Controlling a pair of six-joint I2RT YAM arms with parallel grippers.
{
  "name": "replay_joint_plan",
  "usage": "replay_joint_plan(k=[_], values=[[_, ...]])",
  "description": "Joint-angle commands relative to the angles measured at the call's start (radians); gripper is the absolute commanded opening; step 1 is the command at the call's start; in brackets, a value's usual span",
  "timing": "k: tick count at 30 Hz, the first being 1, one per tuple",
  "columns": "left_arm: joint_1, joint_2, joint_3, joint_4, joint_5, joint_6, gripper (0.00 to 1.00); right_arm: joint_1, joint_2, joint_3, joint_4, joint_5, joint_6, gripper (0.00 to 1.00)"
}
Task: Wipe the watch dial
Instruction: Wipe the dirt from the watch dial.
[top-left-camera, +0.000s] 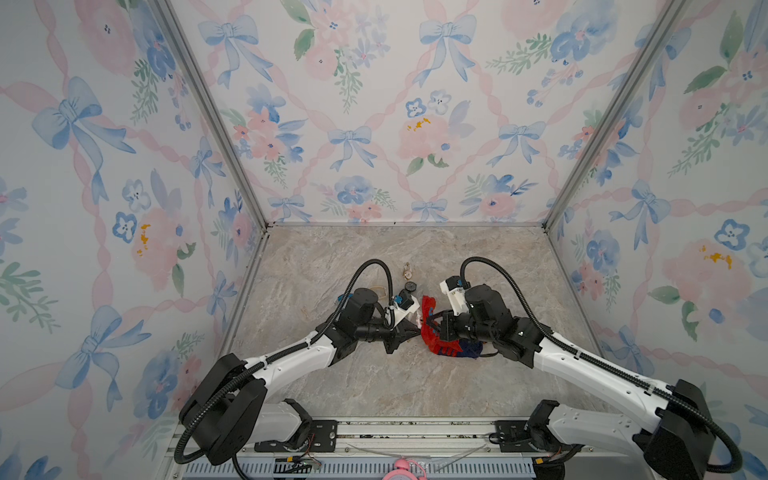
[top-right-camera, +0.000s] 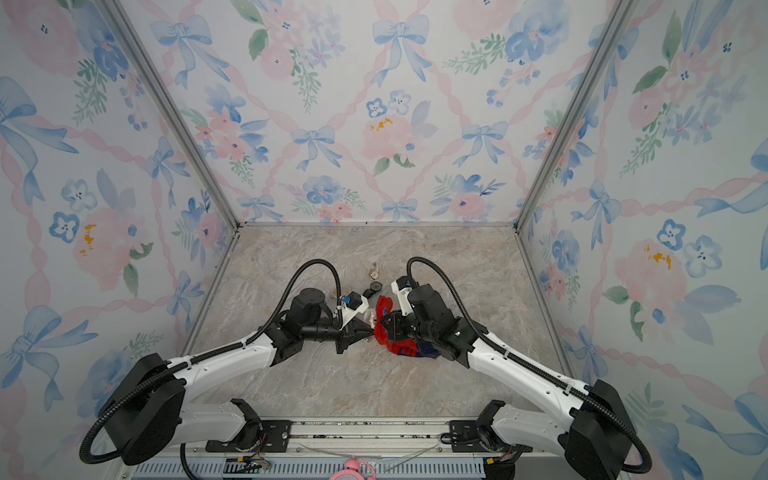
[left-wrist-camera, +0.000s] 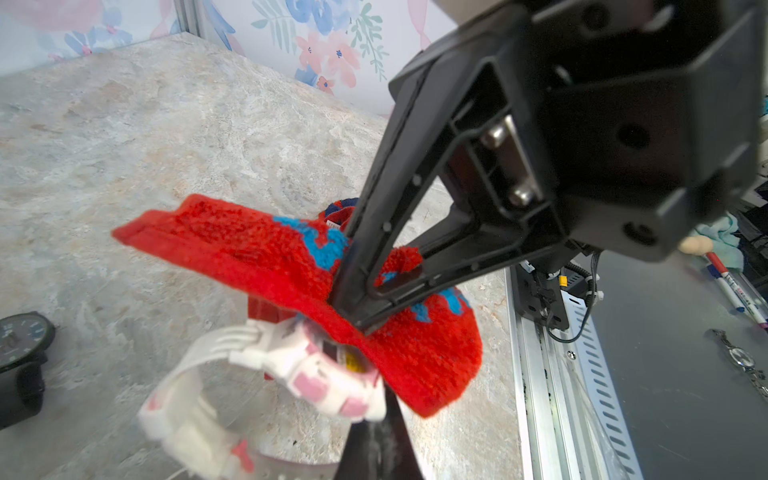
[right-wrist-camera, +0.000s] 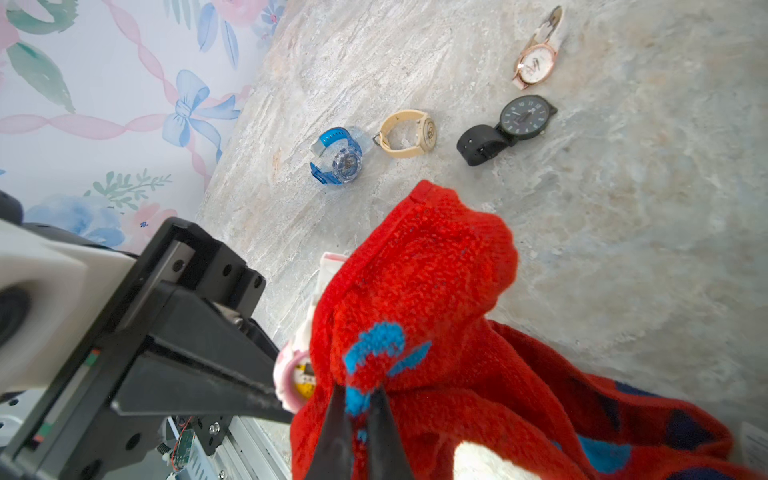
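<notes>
L gripper (top-left-camera: 413, 331) is clamped on the pink-and-white plastic digital watch (left-wrist-camera: 316, 365), holding it well above the marble-look tabletop (left-wrist-camera: 124, 124). R gripper (right-wrist-camera: 359, 411) is pinched tight on the red terry cloth w/ blue pattern (right-wrist-camera: 415, 291), draped over the watch. The dial (left-wrist-camera: 351, 359) is only partly covered. To wipe well: L grip rigid, cloth fold flat on the glass, short strokes, no tugging the strap. A black round watch (right-wrist-camera: 523, 116) lies well apart from the pink one.
</notes>
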Motion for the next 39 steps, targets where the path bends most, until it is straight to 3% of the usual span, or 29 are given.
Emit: replay_joint_plan(k=[1, 7, 24, 33, 39], values=[[-0.008, -0.027, 0.001, 0.039, 0.045, 0.021, 0.00, 0.022, -0.023, -0.033, 0.017, -0.013, 0.025, 0.00], [-0.011, -0.006, 0.007, 0.039, 0.051, 0.019, 0.00, 0.099, -0.026, 0.022, 0.012, 0.004, 0.036, 0.00], [-0.020, -0.010, 0.018, -0.034, 0.017, 0.078, 0.00, 0.091, 0.004, 0.101, -0.034, 0.007, 0.002, 0.00], [-0.020, -0.066, -0.018, 0.019, 0.034, 0.073, 0.00, -0.004, 0.049, -0.043, 0.067, -0.032, 0.029, 0.00], [-0.020, -0.125, -0.057, 0.040, 0.049, 0.125, 0.00, -0.104, -0.044, -0.059, 0.003, -0.036, 0.009, 0.00]])
